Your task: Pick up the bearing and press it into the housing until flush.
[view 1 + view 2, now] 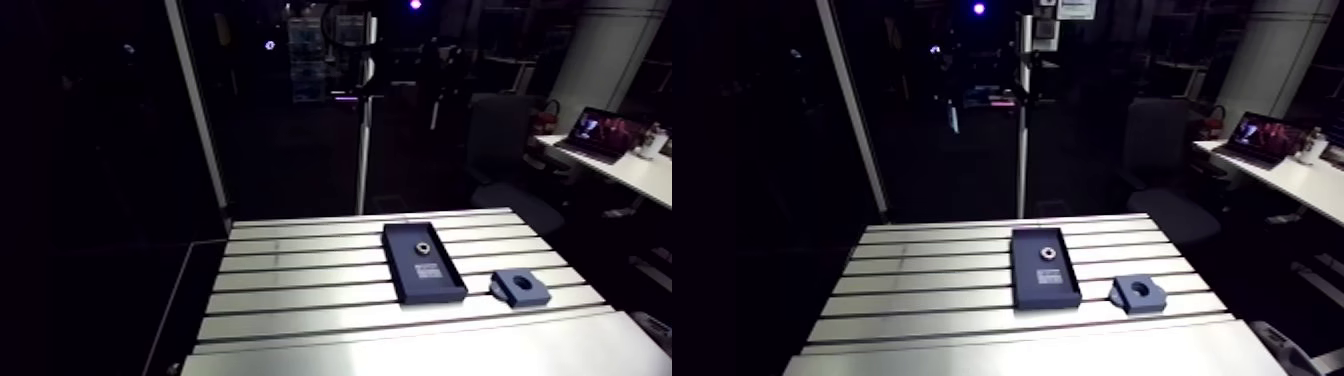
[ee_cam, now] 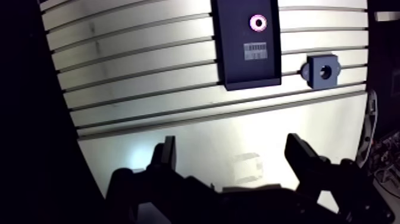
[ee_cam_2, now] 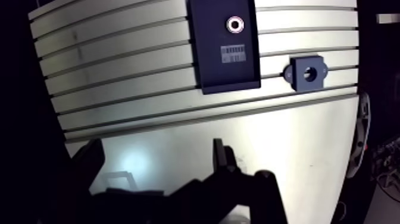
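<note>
Claw [image 2: 231,148] wide open, empty, above table [image 2: 137,83].

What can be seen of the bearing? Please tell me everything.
The bearing is a small metal-looking ring with a pale shiny face and a dark centre hole. It lies flat, hole upward, in the dark tray, beside its pale label. Only the tray floor touches it; the open gripper is well away.

Ahead of the gripper [image 2: 231,148], the label [image 2: 255,50] on the tray [image 2: 233,59] is too small to read. Inside the housing [image 2: 313,80] it is too dark to tell depth.
</note>
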Robot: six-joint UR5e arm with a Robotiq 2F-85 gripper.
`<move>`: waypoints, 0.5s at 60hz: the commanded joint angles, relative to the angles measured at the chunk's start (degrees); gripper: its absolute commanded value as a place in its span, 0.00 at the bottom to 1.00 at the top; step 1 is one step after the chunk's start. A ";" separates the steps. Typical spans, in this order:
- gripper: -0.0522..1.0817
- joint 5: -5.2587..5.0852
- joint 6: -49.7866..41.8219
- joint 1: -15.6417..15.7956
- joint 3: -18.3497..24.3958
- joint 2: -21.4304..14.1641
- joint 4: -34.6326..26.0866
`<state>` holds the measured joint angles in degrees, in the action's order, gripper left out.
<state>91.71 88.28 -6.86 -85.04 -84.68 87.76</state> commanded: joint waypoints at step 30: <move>0.05 -0.70 2.29 1.50 0.44 -1.84 -0.79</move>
<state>91.04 90.49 -5.42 -84.60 -86.50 87.00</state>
